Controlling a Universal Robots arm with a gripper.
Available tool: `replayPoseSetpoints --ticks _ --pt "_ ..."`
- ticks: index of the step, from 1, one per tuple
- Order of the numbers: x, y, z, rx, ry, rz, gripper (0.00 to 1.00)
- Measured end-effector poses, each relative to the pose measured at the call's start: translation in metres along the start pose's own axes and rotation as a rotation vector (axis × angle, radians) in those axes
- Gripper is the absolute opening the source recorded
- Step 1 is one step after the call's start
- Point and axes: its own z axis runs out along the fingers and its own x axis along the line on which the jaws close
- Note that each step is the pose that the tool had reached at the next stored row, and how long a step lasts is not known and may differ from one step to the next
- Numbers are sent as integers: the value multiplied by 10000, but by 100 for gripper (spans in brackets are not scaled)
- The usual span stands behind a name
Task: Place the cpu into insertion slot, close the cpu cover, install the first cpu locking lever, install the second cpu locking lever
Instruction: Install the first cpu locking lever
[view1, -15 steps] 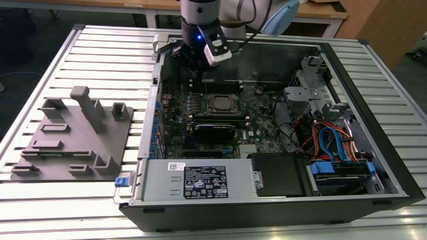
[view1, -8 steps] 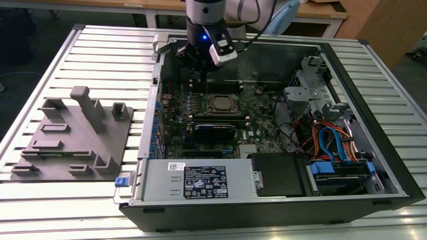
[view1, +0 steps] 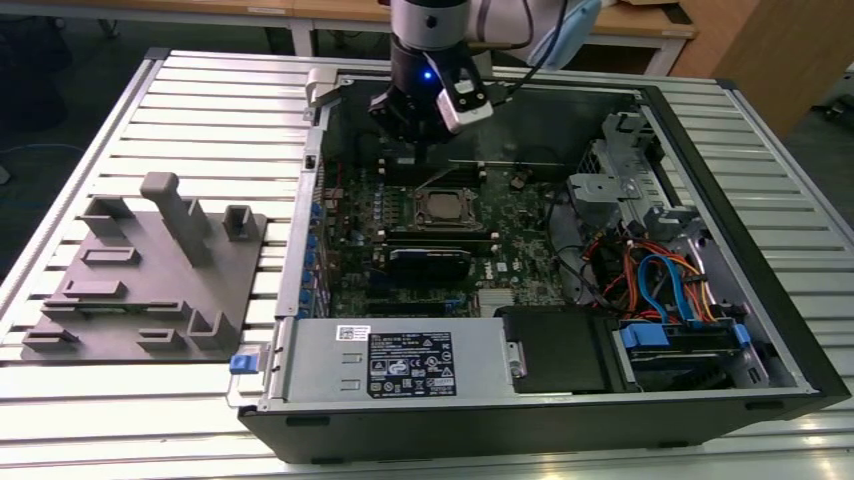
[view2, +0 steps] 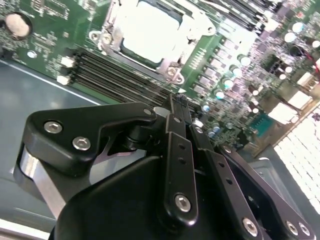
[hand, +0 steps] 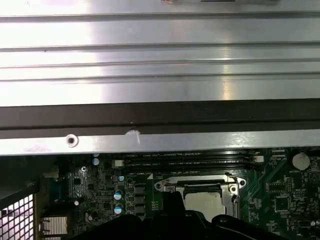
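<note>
Even overhead light brightens the slatted table (view1: 120, 400), while the computer case (view1: 747, 250) interior stays dim. Glare whitens the cpu (view2: 150, 27) in the second wrist view. The gripper (view2: 175, 112) there looks sharp.

Cpu (view1: 441, 208) in insertion slot (view1: 412, 219), under cpu cover (view1: 442, 192).

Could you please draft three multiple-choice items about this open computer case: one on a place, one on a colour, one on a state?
1. Where is the pincer?
A. above the motherboard, near the cpu
B. over the grey fixture plate
C. outside the case, by the power supply

2. What colour is the motherboard?
A. red
B. green
C. white

3. Where is the cpu?
A. held in the pincer
B. lying on the fixture plate
C. seated in the insertion slot

Answers: 1 A, the exterior view shows it hanging inside the case beside the chip. 2 B, both wrist views show green board. 3 C, its silver top sits inside the metal frame.
</note>
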Motion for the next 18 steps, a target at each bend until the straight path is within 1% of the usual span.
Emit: replayPoseSetpoints --ticks 3,8,11,18 --pt "-29 1 2 -1 0 -44 10" --pt "-46 2 15 -7 22 -428 10" --pt "-74 3 20 -9 21 -421 10" --pt "-163 6 48 -2 8 -156 10"
